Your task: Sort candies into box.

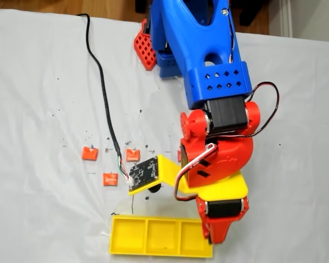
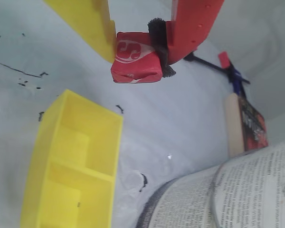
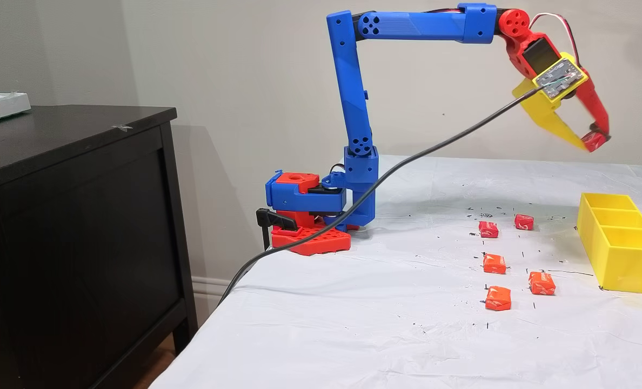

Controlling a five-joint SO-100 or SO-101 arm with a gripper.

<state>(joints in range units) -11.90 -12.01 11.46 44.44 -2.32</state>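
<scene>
Up close, the wrist view shows what the others cannot: a red candy (image 2: 135,64) with a white mark on its wrapper, pinched between the yellow finger (image 2: 88,23) and the black-padded red finger (image 2: 192,26) of the gripper (image 2: 137,54), the jaws drawn in narrow to the sweet's width. In that view the yellow box (image 2: 73,161) lies below and to the left on the white cloth (image 2: 180,123), with printed paper (image 2: 237,190) at the lower right. A fixed view from the side places the gripper (image 3: 594,141) high in the air, well above the table and over the box (image 3: 621,254), whose three compartments look empty. It also shows five candies on the cloth to the left of the box: two red ones (image 3: 488,229) farther back and three orange ones (image 3: 498,298) nearer. In a fixed view from above, the arm (image 1: 208,60) covers part of this, leaving three orange candies (image 1: 90,153) in sight left of the wrist camera board (image 1: 144,173).
</scene>
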